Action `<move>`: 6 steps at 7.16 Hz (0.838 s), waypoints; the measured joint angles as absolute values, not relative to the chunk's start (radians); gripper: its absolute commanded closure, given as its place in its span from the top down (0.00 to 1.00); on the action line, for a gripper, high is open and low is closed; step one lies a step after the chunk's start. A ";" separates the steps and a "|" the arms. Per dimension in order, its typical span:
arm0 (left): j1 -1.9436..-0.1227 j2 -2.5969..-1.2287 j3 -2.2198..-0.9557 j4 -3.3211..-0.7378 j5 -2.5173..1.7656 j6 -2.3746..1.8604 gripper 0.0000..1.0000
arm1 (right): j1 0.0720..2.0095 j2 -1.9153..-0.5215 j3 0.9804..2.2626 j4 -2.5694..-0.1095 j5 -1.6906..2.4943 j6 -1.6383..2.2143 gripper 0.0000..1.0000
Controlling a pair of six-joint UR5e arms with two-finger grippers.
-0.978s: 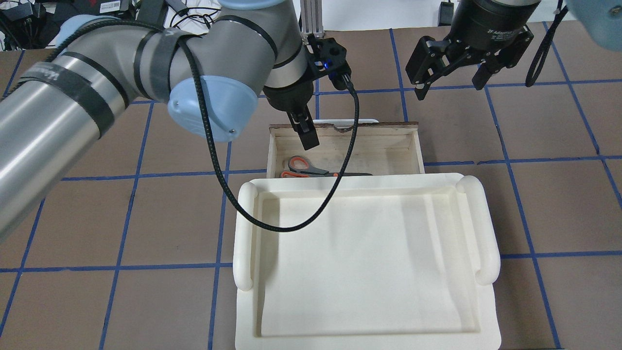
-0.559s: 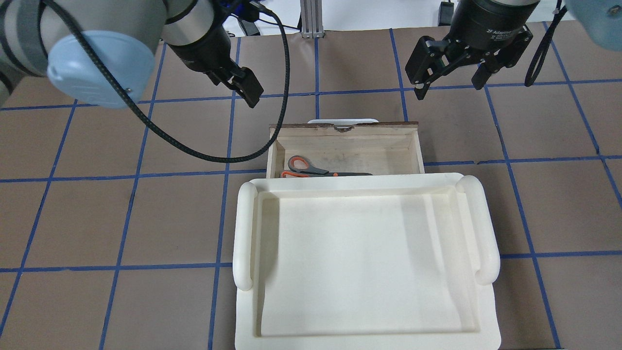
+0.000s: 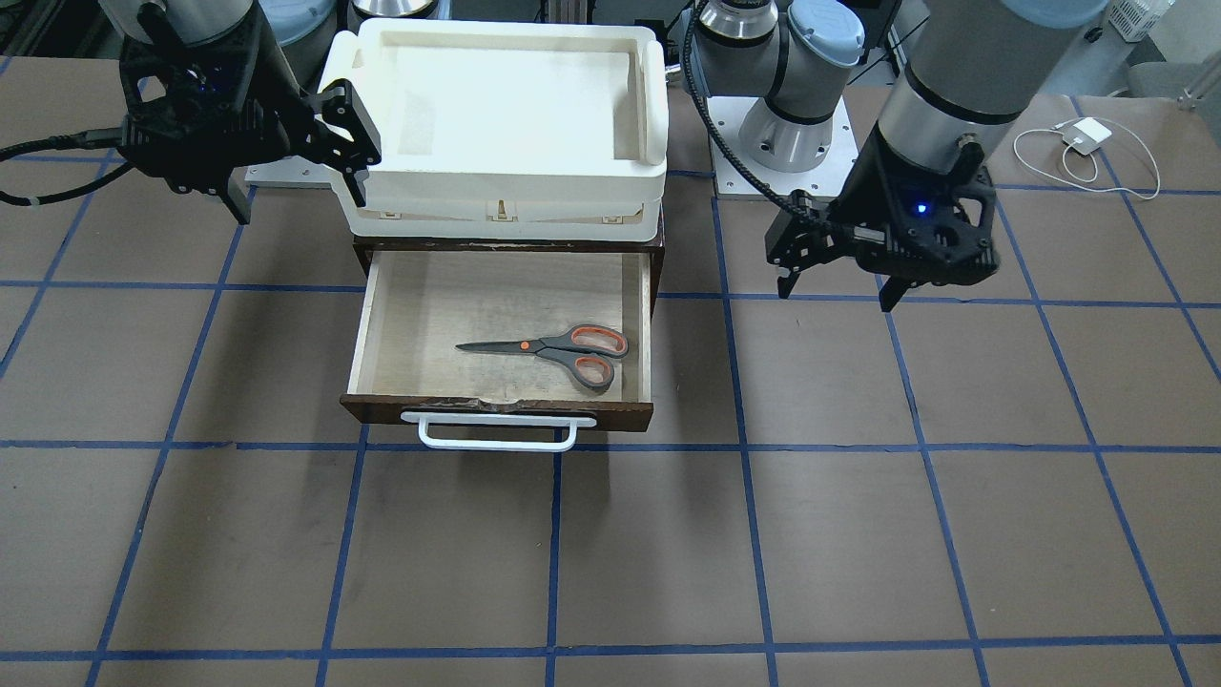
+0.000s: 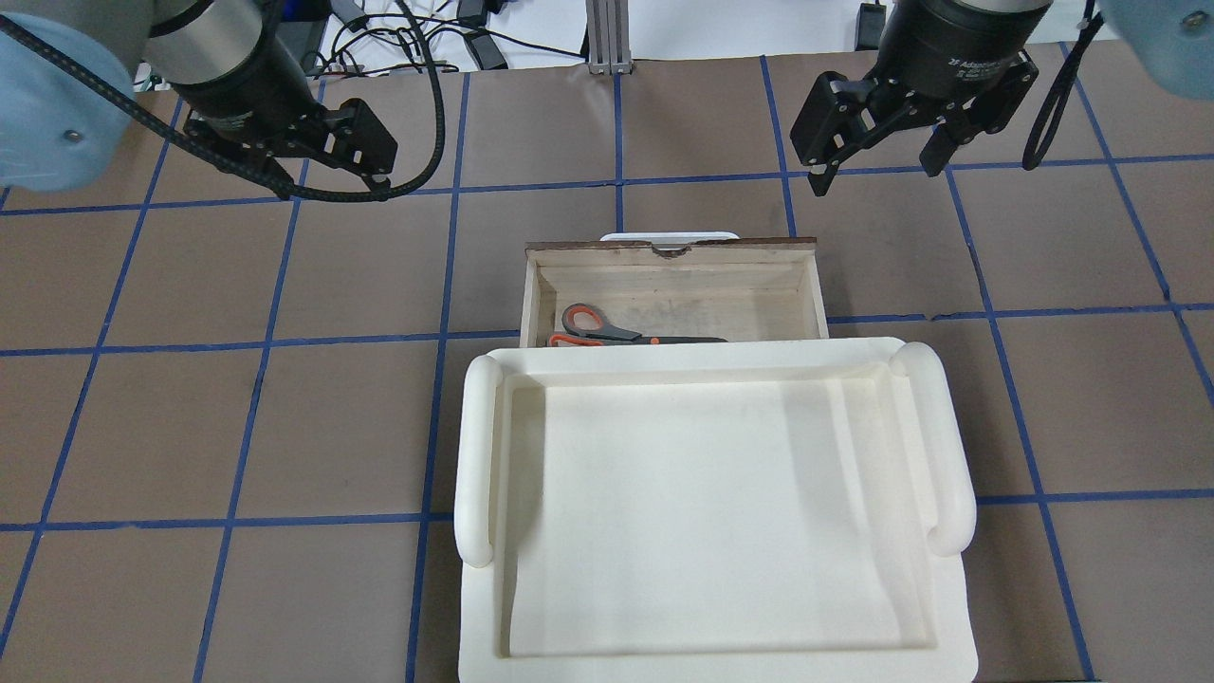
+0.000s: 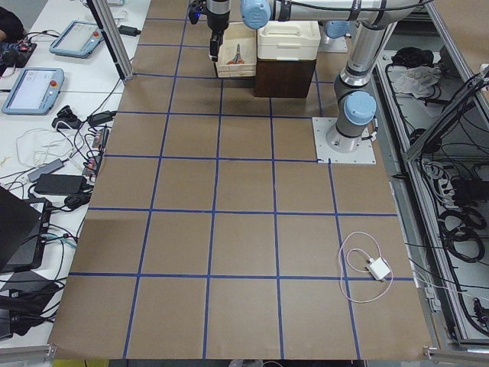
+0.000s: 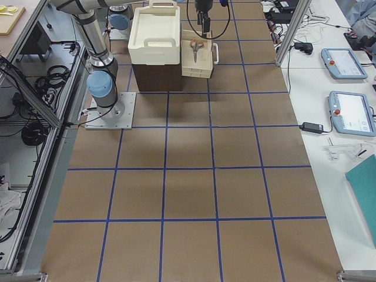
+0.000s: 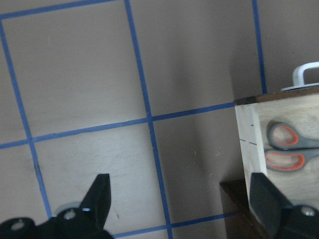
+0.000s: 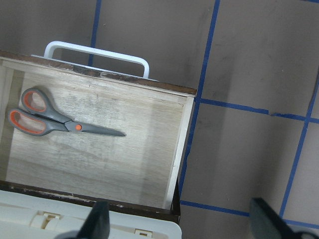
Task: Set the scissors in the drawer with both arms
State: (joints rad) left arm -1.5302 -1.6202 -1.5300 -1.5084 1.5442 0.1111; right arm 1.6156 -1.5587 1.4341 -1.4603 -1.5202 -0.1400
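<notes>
You had the left gripper (image 3: 836,286) and the right gripper (image 3: 296,191) both spread wide and empty. The scissors (image 3: 553,351) lay flat in the open drawer (image 3: 496,412), below and between the grippers. They looked light, stiff and slippery; I would take them near the pivot.

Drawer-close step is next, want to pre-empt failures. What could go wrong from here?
1. The drawer stands pulled out with the scissors inside; an off-centre push on its white handle might skew and jam it.
2. The black cable loops low beside the open left gripper and might snag the drawer rim or the cream tray.
The right gripper is open too.
</notes>
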 measured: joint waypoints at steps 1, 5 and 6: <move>-1.513 -1.602 -1.531 -1.537 1.586 0.100 1.00 | 1.616 -1.559 1.434 -1.460 -1.520 -0.141 1.00; -1.490 -1.556 -1.552 -1.581 1.607 0.093 1.00 | 1.617 -1.559 1.434 -1.460 -1.519 -0.140 1.00; -1.488 -1.547 -1.565 -1.580 1.599 0.092 1.00 | 1.617 -1.559 1.434 -1.460 -1.519 -0.140 1.00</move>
